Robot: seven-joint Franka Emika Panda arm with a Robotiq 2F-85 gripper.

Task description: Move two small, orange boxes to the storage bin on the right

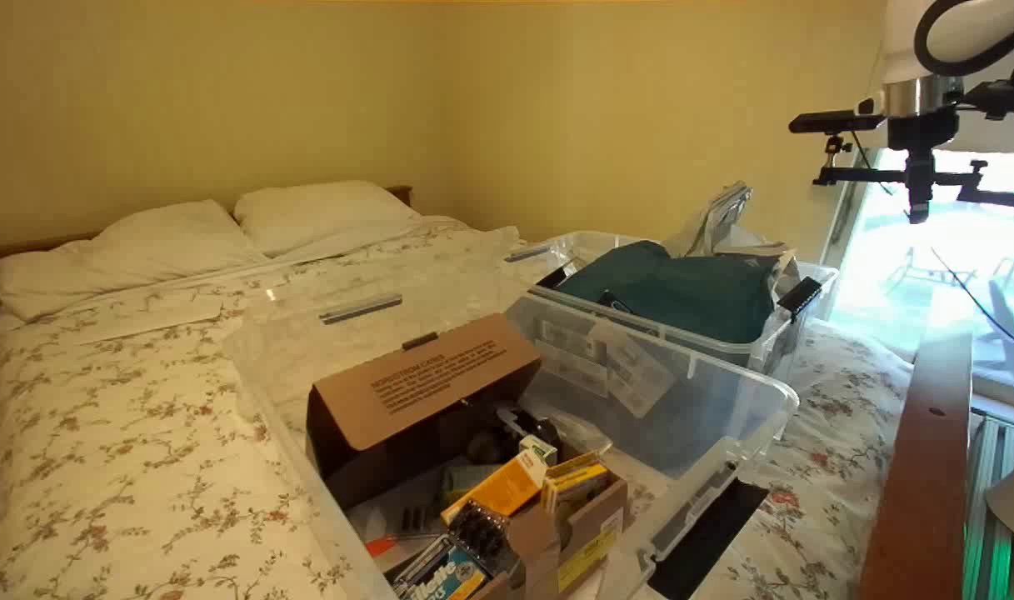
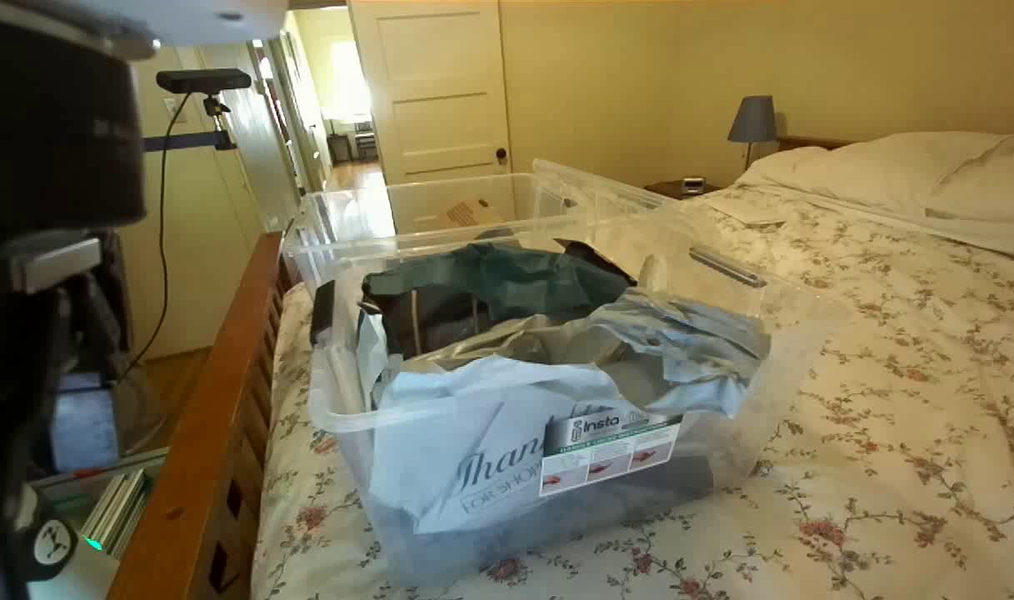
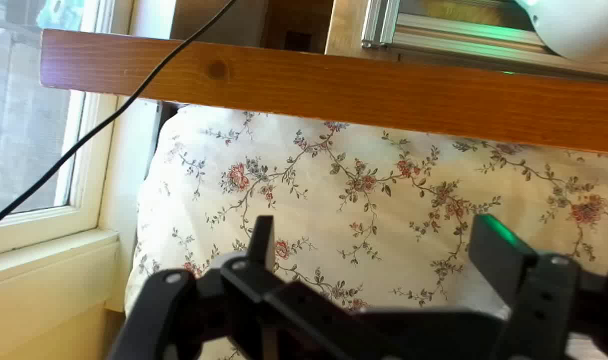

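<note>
Some oblong orange boxes (image 1: 497,490) sit amid brown cardboard (image 1: 427,385); the black hand (image 3: 381,248) gapes wide.

Spread tool (image 3: 378,247) over floral bedding (image 3: 313,190)

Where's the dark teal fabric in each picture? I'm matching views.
In an exterior view: dark teal fabric right of centre, in the clear storage bin.
In an exterior view: the fabric near centre, same bin.
Wrist view: not in it.
Shared landmark, in all three: wooden rail.
</note>
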